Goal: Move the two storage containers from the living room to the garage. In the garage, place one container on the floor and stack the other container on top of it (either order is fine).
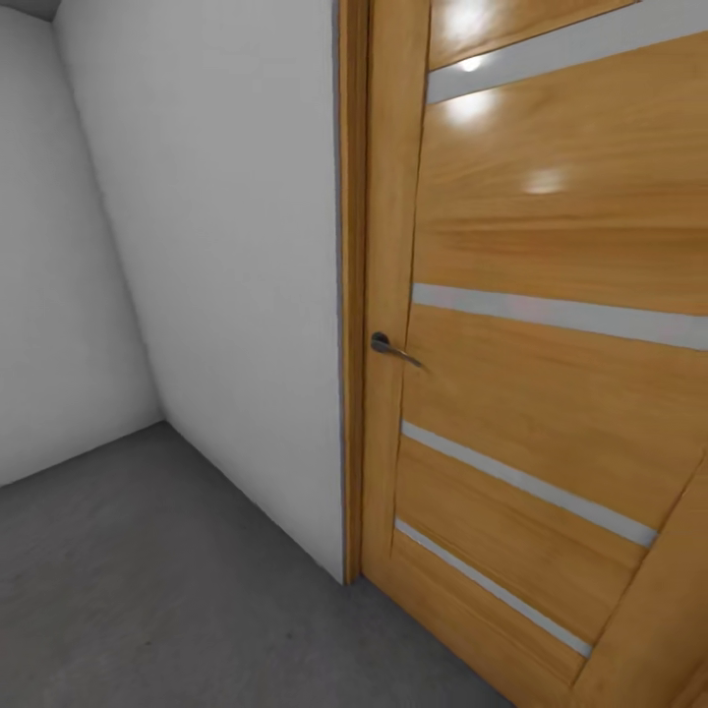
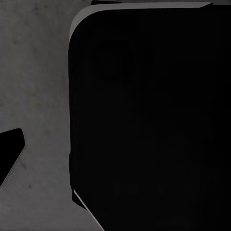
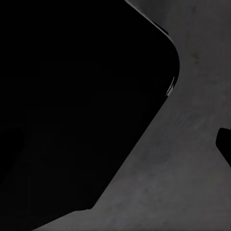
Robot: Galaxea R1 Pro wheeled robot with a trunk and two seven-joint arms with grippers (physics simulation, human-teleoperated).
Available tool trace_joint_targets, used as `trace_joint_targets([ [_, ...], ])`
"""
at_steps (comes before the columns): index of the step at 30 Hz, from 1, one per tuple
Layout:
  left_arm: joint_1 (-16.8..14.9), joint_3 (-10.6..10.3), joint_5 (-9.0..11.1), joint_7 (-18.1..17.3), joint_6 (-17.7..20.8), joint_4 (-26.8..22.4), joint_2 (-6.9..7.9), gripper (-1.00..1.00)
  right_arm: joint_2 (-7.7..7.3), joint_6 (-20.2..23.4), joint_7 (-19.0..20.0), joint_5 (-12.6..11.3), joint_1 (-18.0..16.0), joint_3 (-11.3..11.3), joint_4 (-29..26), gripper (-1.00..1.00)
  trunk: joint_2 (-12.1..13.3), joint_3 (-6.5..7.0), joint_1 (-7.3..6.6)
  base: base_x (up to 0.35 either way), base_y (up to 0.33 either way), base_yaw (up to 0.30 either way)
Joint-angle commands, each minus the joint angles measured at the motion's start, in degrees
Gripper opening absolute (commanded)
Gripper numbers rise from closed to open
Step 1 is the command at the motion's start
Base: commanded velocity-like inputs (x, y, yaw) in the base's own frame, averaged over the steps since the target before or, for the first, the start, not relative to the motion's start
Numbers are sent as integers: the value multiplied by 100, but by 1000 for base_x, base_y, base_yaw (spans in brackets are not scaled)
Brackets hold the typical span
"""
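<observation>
you're in the garage facing the wooden door (image 1: 551, 324), handle (image 1: 393, 348) near the frame, white wall (image 1: 226, 256) beside it, grey concrete floor (image 1: 167, 580) below. no containers in sight, so can't tell where they are or whether any hauling is done. wrist views are dark shapes over concrete; jaw state can't be told.

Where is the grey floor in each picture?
Head view: the floor fills the lower left, below the white wall and the wooden door.
Left wrist view: a grey strip beside a big black shape.
Right wrist view: grey beside a black shape.
Shared landmark: the floor itself.
</observation>
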Motion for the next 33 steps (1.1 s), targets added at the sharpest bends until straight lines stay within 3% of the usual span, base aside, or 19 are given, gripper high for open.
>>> trace_joint_targets([
  [1,-1,3,23,3,-8,-2,0,100,0,-16,-1,-19,-3,28,3,100,-3,-6,0,0,0,-262],
  [24,-1,3,30,3,-8,-3,0,100,-3,-14,-1,-19,-3,26,3,100,-3,-6,0,4,0,-262],
  [33,-1,3,30,3,-8,0,0,100,0,-16,8,-14,-3,34,3,100,-3,-6,0,270,62,-106],
])
